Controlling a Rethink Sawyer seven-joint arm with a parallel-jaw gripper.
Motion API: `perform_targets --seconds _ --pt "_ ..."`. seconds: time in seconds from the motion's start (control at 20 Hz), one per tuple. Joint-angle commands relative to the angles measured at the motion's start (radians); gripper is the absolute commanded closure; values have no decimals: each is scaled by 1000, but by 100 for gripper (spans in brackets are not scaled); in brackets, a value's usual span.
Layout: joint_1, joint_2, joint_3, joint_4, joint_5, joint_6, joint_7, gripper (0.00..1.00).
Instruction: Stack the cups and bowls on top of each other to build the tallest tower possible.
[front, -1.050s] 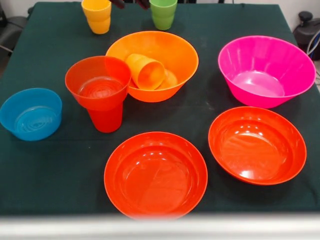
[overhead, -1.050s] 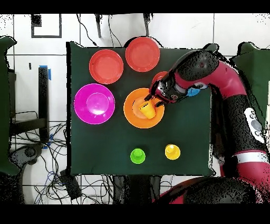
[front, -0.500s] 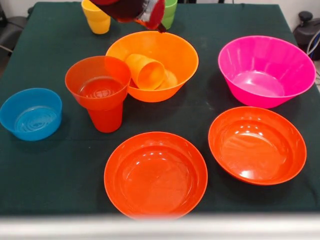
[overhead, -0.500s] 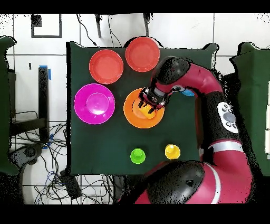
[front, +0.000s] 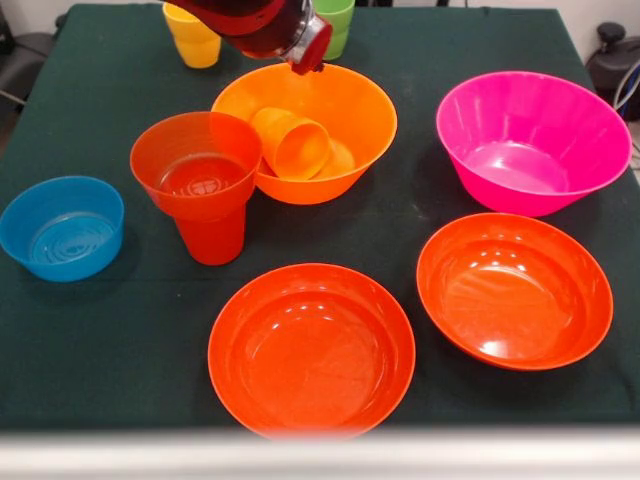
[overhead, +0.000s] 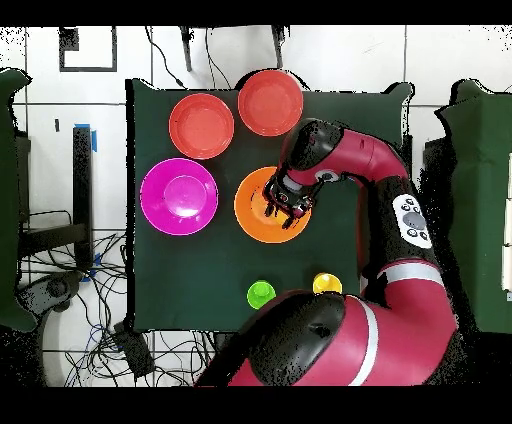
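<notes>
A large orange bowl (front: 345, 110) holds an orange cup (front: 292, 143) lying on its side. In the overhead view my gripper (overhead: 284, 203) hangs over that bowl (overhead: 250, 215), hiding the cup. From the front only the arm's red and black end (front: 270, 22) shows, above the bowl's far rim. A small red-orange bowl (front: 195, 163) rests on an upright red-orange cup (front: 211, 238), forming a short tower. A small blue bowl (front: 62, 227) stands at the left. A yellow cup (front: 195, 38) and a green cup (front: 338, 28) stand at the back, partly behind the arm.
A magenta bowl (front: 533, 140) stands at the right. Two wide red-orange bowls (front: 312, 348) (front: 514, 290) sit near the front edge. Seen from above, the arm (overhead: 370, 170) crosses the table's right side and covers the blue bowl and the tower.
The arm has swung in over the large orange bowl and come lower, entering the front view from the top. No cup or bowl has moved.
</notes>
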Motion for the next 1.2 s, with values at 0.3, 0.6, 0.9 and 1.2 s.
perform_targets --seconds 0.3,0.6,0.9,1.2 --pt "86 -31 -154 36 -66 -10 180 0" --pt "155 10 -239 -51 -131 -48 188 0" --pt "240 44 -330 -97 -197 -157 245 0" --pt "294 101 -404 -200 -224 -145 266 0"
